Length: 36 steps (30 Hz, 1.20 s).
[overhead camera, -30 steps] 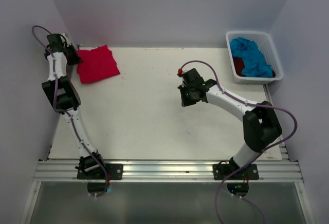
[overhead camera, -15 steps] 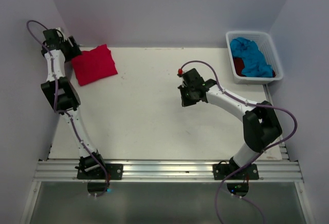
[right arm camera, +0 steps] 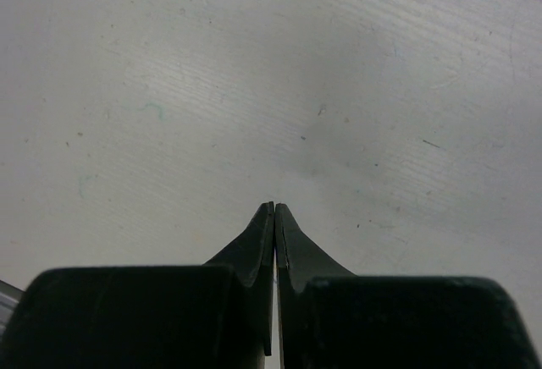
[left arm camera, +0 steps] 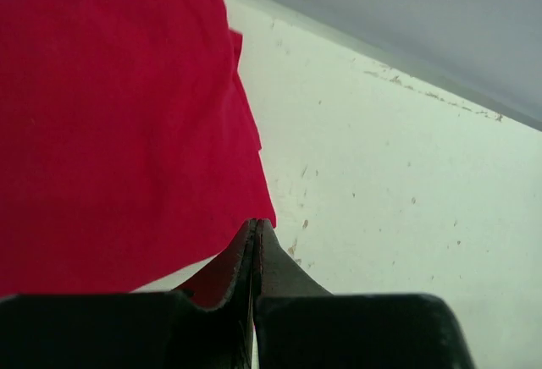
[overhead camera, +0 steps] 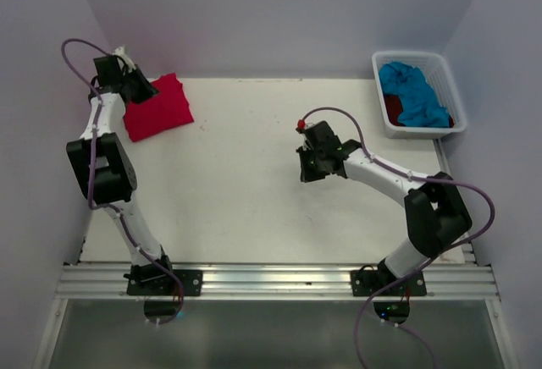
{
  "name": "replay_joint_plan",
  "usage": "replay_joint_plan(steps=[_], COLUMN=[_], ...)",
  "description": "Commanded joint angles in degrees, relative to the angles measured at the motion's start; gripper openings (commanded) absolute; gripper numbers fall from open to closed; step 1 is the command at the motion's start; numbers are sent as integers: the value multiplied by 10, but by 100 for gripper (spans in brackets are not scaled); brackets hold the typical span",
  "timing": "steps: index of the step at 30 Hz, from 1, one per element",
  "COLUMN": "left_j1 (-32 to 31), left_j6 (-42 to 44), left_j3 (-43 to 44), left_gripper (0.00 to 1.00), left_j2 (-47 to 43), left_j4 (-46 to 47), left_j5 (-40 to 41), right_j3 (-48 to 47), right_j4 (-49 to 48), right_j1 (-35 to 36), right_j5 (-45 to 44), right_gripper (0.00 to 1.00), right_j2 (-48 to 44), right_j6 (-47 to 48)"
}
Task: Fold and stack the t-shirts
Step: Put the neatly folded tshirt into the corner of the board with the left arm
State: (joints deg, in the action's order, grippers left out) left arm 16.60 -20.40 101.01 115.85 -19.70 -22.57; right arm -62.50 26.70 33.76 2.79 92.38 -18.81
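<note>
Looking down, you had your left tool point(left arm camera: 256, 225) pressed together, empty, at the edge of the folded red-pink t-shirt point(left arm camera: 110, 115) on the surface point(overhead camera: 237, 208); your right tool point(right arm camera: 274, 208), likewise pressed together, hung mid-surface, well apart.

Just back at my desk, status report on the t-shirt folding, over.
Left gripper shut at corner of red-pink shirt; right gripper shut, empty. That shirt folded; turquoise shirt, dark red shirt in basket. Nothing in the way.

Left fingers point(left arm camera: 277, 271), right fingers point(right arm camera: 254, 246) together.
</note>
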Motion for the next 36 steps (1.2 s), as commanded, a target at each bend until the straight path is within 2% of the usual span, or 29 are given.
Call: replay_joint_plan(steps=[1, 12, 17, 22, 27, 32, 36], left_j1=[6, 0, 0, 1, 21, 64, 73], left_j6=[-40, -50, -47, -32, -34, -37, -36], left_j3=[-27, -44, -34, 27, 65, 38, 57], left_gripper=[0, 0, 0, 0, 0, 0, 0], left_j2=[26, 76, 113, 153, 195, 170, 161], left_j4=[43, 54, -1, -100, -158, -152, -163], left_j5=[-13, 45, 94, 148, 192, 220, 240], right_j3=[17, 44, 49, 49, 52, 60, 60], right_j4=[-39, -43, -46, -50, -47, -47, -46], right_j1=[2, 2, 1, 3, 1, 1, 2], right_j5=[12, 10, 14, 17, 17, 16, 13], right_gripper=[0, 0, 0, 0, 0, 0, 0], right_j2=[-42, -62, -66, -69, -76, -79, -81], right_j6=[-17, -22, -25, -28, -27, -26, -25])
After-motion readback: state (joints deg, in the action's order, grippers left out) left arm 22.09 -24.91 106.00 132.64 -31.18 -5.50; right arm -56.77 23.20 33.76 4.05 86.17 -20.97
